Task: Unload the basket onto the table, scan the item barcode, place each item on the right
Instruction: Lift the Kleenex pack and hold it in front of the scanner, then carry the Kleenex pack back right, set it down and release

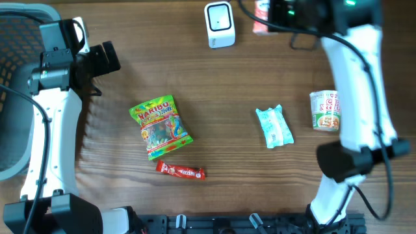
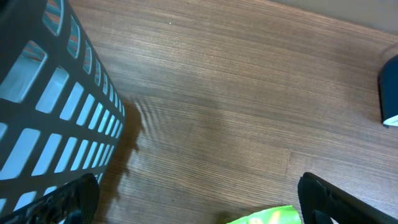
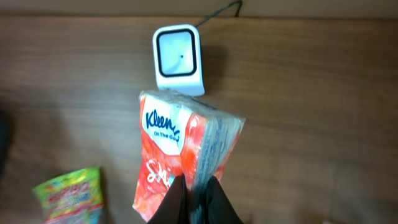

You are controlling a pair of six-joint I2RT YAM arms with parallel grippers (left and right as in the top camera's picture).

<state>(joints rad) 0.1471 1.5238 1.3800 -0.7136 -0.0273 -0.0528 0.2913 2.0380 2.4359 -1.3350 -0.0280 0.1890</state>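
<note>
**Held item, right arm**

Right pincer [image 3: 195, 190] is gripping a red-and-white plastic Kleenex tissue pack [image 3: 177, 146], holding it just before the white square barcode scanner [image 3: 179, 57], seemingly above the wooden worktop [image 3: 323, 93]. Left pincer [image 2: 199, 202] is hanging wide open.

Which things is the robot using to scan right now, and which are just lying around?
Being used:
Kleenex tissue pack, pinched in the right gripper
white barcode scanner, just beyond it

Lying about:
Haribo gummy bag
red snack bar
pale green packet
instant noodle cup
dark basket
</note>
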